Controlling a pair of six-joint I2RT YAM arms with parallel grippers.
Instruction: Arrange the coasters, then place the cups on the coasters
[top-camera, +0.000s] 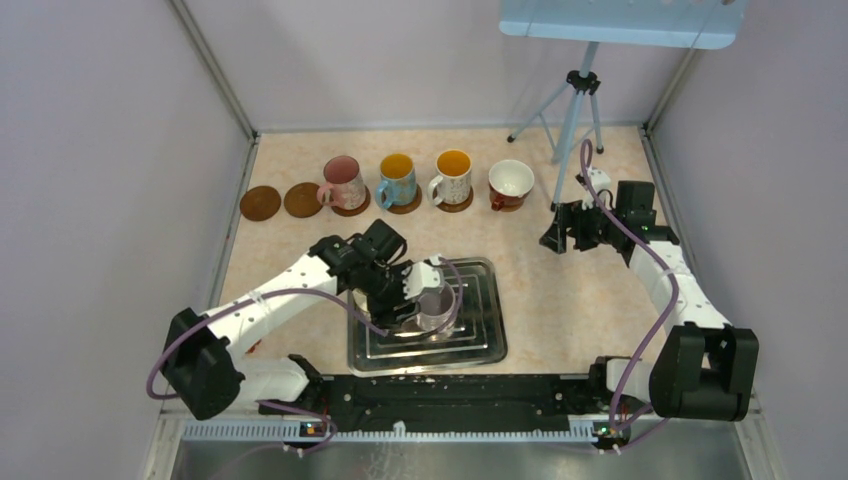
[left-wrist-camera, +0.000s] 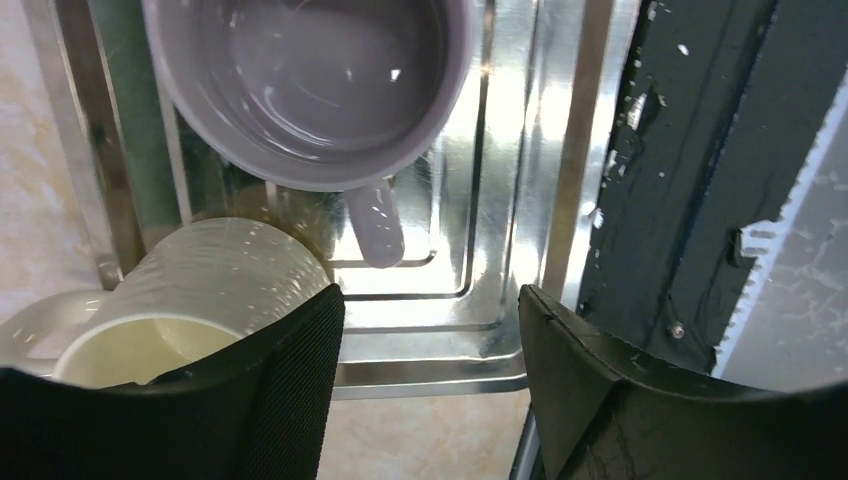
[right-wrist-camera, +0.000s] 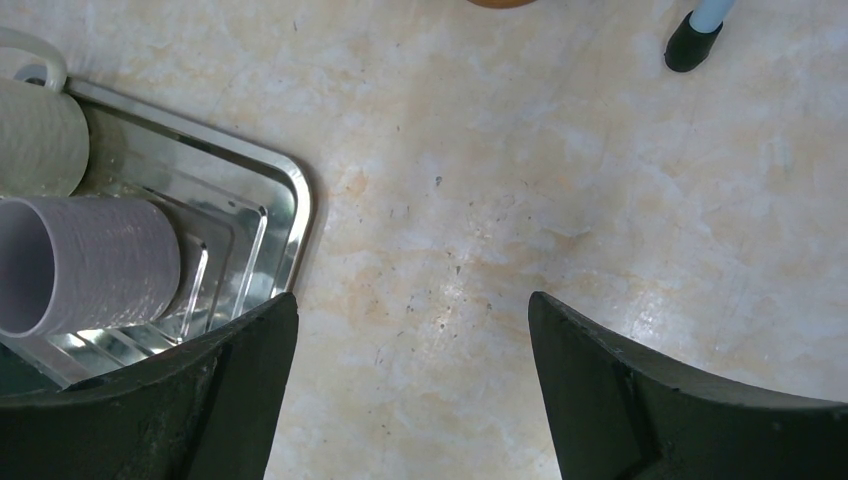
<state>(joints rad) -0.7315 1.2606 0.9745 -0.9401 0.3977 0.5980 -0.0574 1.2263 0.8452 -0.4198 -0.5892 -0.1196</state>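
Left gripper (left-wrist-camera: 430, 300) hangs over the silver tray (top-camera: 480, 345), well above its rim. Fingers are spread and pinch nothing; bare tray floor shows between them. The left finger (left-wrist-camera: 290, 380) sits right against the view of the cream mug (left-wrist-camera: 225, 270); whether they touch cannot be told.

Lilac mug (left-wrist-camera: 310, 90) stands in the tray, near its centre. Its long axis is vertical, mouth up and inside empty. The handle sticks out flat toward the gripper and ends short of the gap between the fingers.

Cream mug is also in the tray, by a rim corner and just beside the lilac mug. Its ribbed wall and pale mouth show in the wrist view; whether it stands upright or tilted is unclear.

Right gripper (right-wrist-camera: 410, 300) is beyond the tray's far-right corner, well apart from it, over bare table (right-wrist-camera: 480, 180). Fingers are wide apart with nothing between.

Beyond the tray's far edge a row runs left to right, each mug upright:
- pink mug (top-camera: 343, 180) on a dark coaster (top-camera: 355, 210)
- blue-handled mug (top-camera: 397, 180), yellow inside
- orange-lined mug (top-camera: 452, 176)
- red-and-white cup (top-camera: 511, 182), wide, its coaster barely visible

Handles in the row turn left.

Two bare coasters (top-camera: 260, 203) (top-camera: 302, 199) lie flat at the row's left end, far-left of the tray and just beside each other.
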